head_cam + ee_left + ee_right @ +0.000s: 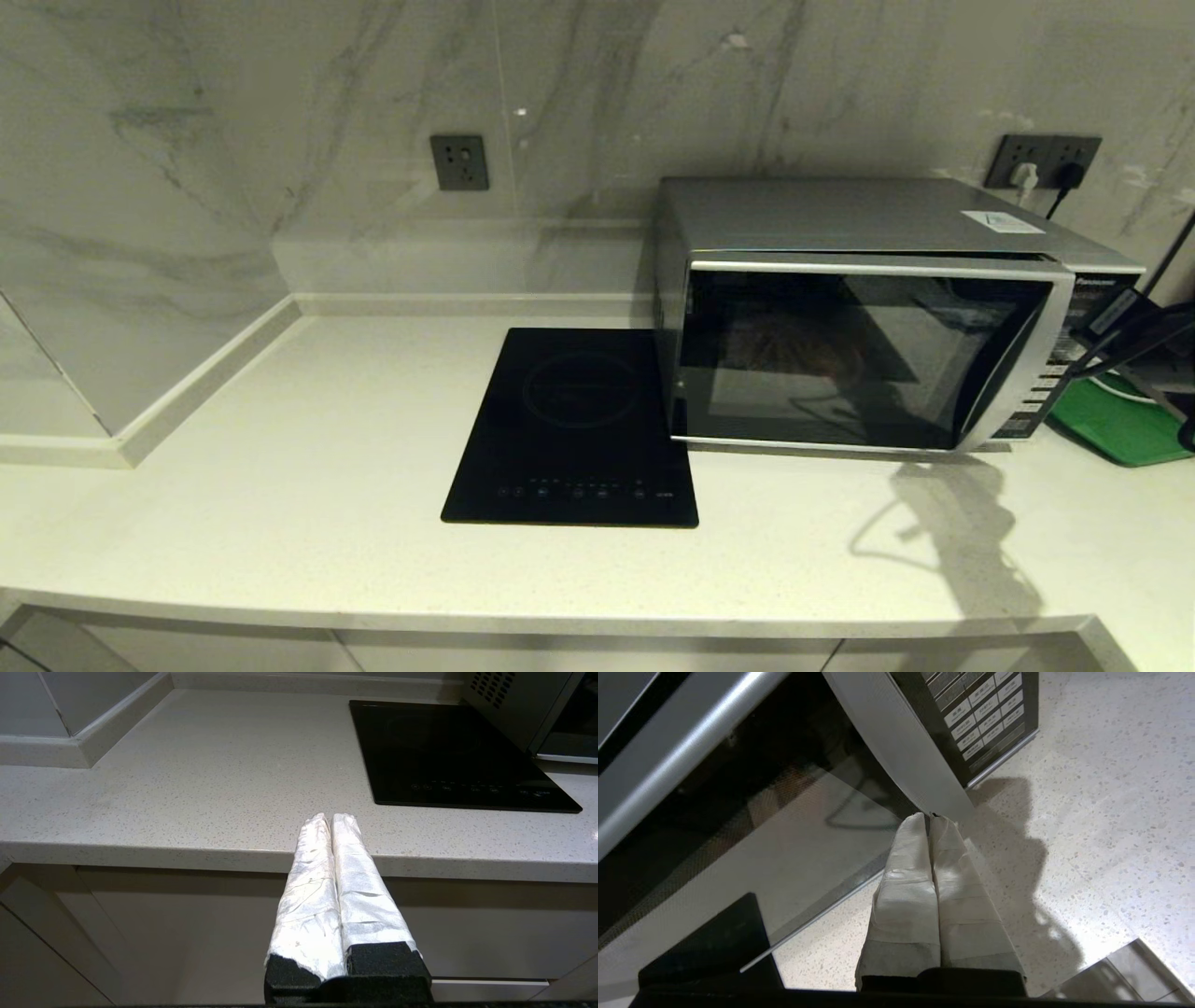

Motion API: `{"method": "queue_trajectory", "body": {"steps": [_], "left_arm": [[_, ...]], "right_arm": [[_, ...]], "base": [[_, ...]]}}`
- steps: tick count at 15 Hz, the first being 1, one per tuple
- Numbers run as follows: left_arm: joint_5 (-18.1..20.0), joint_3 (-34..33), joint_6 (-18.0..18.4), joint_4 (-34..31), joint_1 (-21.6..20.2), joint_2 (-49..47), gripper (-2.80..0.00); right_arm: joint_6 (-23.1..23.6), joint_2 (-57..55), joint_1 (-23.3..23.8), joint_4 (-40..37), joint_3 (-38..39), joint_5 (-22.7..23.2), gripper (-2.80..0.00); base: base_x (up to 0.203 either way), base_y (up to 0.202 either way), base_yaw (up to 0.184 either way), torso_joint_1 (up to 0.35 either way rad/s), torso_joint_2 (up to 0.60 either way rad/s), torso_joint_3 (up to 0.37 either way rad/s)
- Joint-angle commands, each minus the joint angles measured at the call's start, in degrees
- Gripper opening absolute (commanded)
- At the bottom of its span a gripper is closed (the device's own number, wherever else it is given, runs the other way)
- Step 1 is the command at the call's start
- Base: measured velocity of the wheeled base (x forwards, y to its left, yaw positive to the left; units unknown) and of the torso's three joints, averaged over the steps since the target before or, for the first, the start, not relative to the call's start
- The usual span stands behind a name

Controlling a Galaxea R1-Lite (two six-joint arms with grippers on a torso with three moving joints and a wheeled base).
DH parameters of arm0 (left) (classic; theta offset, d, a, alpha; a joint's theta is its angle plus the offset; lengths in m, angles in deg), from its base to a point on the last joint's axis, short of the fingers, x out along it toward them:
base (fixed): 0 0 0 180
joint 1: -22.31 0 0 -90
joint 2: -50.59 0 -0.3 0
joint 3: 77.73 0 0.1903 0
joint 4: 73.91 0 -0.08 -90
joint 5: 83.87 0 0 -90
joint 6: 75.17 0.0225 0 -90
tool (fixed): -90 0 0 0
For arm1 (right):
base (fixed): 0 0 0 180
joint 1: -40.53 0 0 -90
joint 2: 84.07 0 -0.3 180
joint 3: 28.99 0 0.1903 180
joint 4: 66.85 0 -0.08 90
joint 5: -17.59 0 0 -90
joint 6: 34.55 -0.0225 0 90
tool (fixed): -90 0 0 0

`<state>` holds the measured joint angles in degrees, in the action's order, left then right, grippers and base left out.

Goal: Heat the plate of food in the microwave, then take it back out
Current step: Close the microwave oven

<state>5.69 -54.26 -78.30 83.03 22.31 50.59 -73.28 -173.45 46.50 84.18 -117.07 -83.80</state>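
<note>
We see the right gripper (pixel 930 817), jaws together, by the microwave's control panel, the left gripper (pixel 331 819), jaws together, parked at the counter (pixel 187 774) edge, and we cannot make out the plate.

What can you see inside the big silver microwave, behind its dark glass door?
Through the dark glass door of the boxy silver microwave, only a dim brownish rounded shape shows among reflections. Whether it is the plate with food cannot be told; the rest of the interior is hidden.
</note>
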Motion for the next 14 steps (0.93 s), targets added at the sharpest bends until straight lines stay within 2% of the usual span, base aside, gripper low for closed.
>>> {"method": "queue_trajectory", "body": {"steps": [1,10,11,14], "left_arm": [[0.0,0.0,0.0,0.1,0.0,0.0,-2.8],[0.0,0.0,0.0,0.0,0.0,0.0,-2.8],[0.0,0.0,0.0,0.0,0.0,0.0,-2.8],[0.0,0.0,0.0,0.1,0.0,0.0,-2.8]], "right_arm": [[0.3,0.1,0.1,0.0,-0.1,0.0,-2.8],[1.2,-4.9,0.1,0.2,-5.2,3.2,-2.8],[1.1,-5.0,0.1,0.9,-5.1,3.2,-2.8],[1.4,-5.5,0.1,9.5,-3.7,2.9,-2.8]], "base": [[0.0,0.0,0.0,0.0,0.0,0.0],[0.0,0.0,0.0,0.0,0.0,0.0],[0.0,0.0,0.0,0.0,0.0,0.0],[0.0,0.0,0.0,0.0,0.0,0.0]]}}
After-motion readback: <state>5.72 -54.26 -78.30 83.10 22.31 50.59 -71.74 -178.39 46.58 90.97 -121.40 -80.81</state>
